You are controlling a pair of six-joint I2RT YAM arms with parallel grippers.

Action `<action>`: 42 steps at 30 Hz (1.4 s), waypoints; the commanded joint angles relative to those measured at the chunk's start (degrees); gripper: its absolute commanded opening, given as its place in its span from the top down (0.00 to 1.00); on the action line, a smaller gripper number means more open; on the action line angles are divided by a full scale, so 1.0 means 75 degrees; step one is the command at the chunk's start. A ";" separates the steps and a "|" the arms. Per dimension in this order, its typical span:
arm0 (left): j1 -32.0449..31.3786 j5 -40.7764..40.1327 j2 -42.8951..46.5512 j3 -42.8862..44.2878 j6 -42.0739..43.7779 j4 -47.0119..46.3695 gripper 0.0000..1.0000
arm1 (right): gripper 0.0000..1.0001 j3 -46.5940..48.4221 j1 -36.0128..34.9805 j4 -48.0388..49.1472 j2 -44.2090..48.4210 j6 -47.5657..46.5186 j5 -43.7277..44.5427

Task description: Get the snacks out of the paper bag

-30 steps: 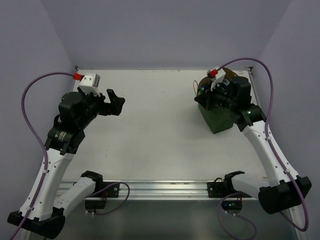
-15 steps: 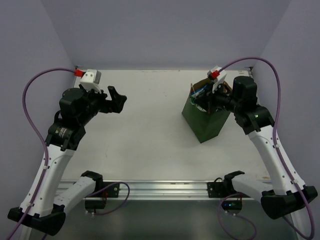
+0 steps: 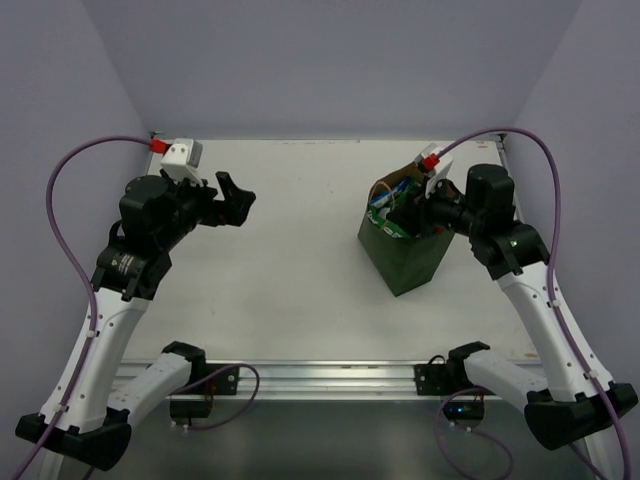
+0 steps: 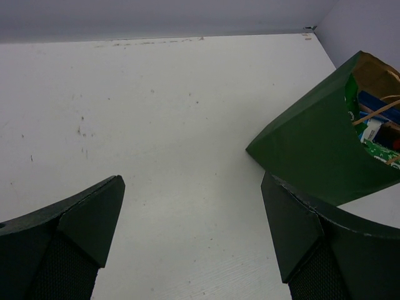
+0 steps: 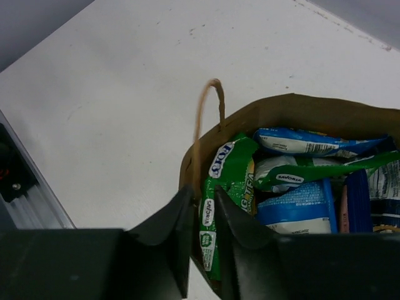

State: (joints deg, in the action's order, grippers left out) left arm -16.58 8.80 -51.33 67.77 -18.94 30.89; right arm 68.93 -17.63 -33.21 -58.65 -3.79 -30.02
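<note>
Legibly, one green-white packet (image 5: 284,172) inside the paper bag (image 5: 294,112) reads "SAVORIA".

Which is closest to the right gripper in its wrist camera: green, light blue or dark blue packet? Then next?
1. Green packet, at the right gripper fingertips.
2. Light blue packet, in the middle.
3. Dark blue packet, far right.

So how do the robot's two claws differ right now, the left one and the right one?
The left gripper stands wide open, while the right gripper has its jaws nearly together. The left one hangs over the table with nothing between its fingers. The right one straddles the rim of the paper bag, though whether it actually grips is unclear. Both are black two-finger claws.
</note>
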 commanded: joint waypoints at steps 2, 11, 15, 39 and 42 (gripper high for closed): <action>-0.0051 0.0081 -0.0035 0.0152 -0.0006 -0.0240 0.00 | 0.54 0.0383 -0.0017 -0.0281 0.0074 0.0013 -0.0099; -0.0051 -0.0013 -0.0187 0.0292 0.0146 -0.0112 0.00 | 0.20 0.0959 -0.0005 -0.0683 0.0530 0.0387 0.2065; -0.0040 -0.0095 -0.0187 0.0292 0.0216 -0.0076 0.00 | 0.16 0.1016 0.0275 -0.0576 0.0732 0.0809 0.3846; -0.0040 0.0174 -0.0164 0.0386 0.0334 0.0228 0.00 | 0.53 -0.0119 0.2772 0.0549 -0.1425 0.1150 0.2151; -0.0040 0.0338 -0.0281 0.0456 0.0334 0.0217 0.00 | 0.67 -0.0202 0.2772 0.0573 -0.1461 0.1080 0.1999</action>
State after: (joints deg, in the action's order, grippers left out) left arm -16.60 9.23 -52.97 68.60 -17.78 32.53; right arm 67.96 2.98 -31.40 -69.78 4.75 -12.47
